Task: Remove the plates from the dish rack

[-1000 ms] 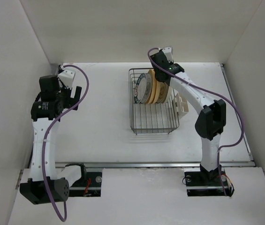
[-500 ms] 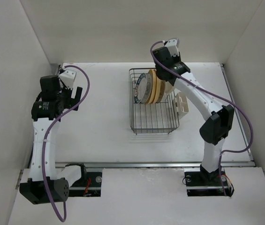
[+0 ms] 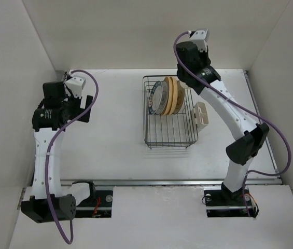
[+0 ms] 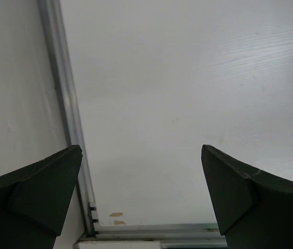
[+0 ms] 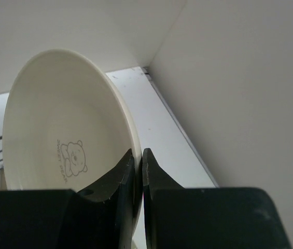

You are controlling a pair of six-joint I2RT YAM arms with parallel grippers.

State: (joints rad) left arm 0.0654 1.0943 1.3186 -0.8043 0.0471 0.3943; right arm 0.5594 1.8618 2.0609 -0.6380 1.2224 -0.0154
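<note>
A cream plate (image 5: 58, 119), printed in grey with a small bear outline, is shown at the left of the right wrist view. The fingers (image 5: 162, 199) of the right end effector (image 5: 137, 155) are black. At the overhead view's centre, a dark wire rack (image 3: 169, 129), a yellow-orange plate (image 3: 175, 97) and a white plate (image 3: 157, 98) rimmed in patterned dark teal are seen.

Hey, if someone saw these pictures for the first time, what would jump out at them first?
Most striking is the right gripper, shut on the rim of a cream plate with a small bear print, by the far right corner of the dish rack. Next come the other plates, standing on edge at the rack's far end. The left gripper hangs open over the table at the left.
</note>
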